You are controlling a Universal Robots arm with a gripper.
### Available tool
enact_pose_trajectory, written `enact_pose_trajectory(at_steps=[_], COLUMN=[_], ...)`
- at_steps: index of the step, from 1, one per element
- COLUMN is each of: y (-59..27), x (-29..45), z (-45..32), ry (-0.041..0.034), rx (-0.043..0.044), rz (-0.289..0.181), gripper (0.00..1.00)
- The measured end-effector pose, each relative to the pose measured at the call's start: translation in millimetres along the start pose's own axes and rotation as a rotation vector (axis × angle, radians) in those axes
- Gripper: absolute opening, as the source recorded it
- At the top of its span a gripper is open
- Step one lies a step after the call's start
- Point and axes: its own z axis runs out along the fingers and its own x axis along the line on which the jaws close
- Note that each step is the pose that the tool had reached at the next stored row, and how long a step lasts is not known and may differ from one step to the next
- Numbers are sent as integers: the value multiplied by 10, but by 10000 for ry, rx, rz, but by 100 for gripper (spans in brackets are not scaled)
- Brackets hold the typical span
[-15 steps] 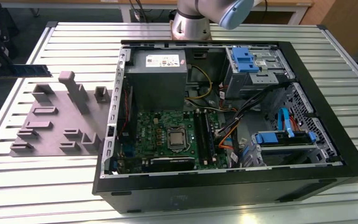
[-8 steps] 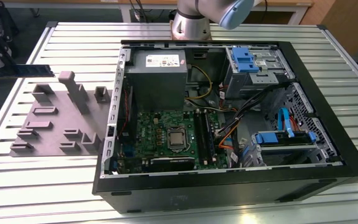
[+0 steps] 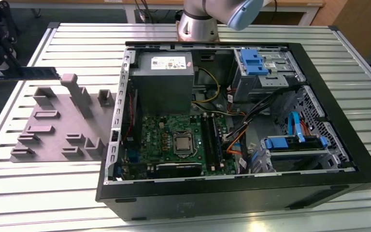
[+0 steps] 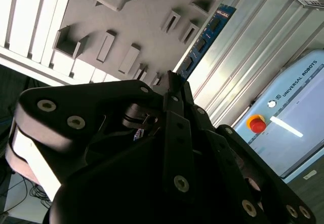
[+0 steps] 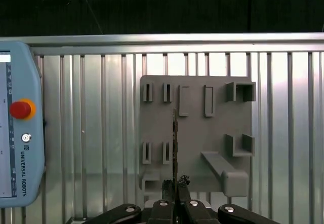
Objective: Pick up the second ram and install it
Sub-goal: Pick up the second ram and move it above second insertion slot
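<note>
Ribbed metal slats form the tabletop (image 3: 63,193). It carries an open computer case (image 3: 237,193) across the centre and right of the exterior view, and a grey fixture plate (image 3: 56,130) with raised holders toward that view's left. Inside the case lie a green motherboard (image 3: 172,140) and, higher in the frame, a grey power-supply box (image 3: 163,77).

The second ram (image 3: 31,72) hangs level in the upper left of the exterior view. Its free end is near the plate's tall post and its other end runs off the frame's left edge. In the first wrist view the gripper (image 5: 175,186) has its fingers (image 5: 183,182) pressed against the board's two faces, pinching it; the board is seen edge-on over the plate. In the second wrist view the ram's black chips and blue board project beyond the fingers. A pale blue teach pendant (image 5: 17,133) lies on the slats beside the plate.
</note>
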Motion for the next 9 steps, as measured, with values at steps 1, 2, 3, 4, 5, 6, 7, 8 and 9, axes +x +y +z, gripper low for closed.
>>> enact_pose_trajectory(at_steps=[1, 2, 3, 4, 5, 6, 7, 8, 9], y=[-8, -16, -23, -31, -39, -46, -54, -60, -67], x=[0, 0, 0, -1, -1, -1, -1, -1, -2], z=[0, 0, 1, 0, 0, 0, 1, 1, 1], ry=[-1, 0, 0, 0, 0, 0, 0, 0, 0], rx=[0, 0, 0, 0, 0, -1, 0, 0, 0], rz=[0, 0, 0, 0, 0, 0, 0, 0, 0], gripper=[14, 14, 14, 14, 14, 14, 14, 14, 14])
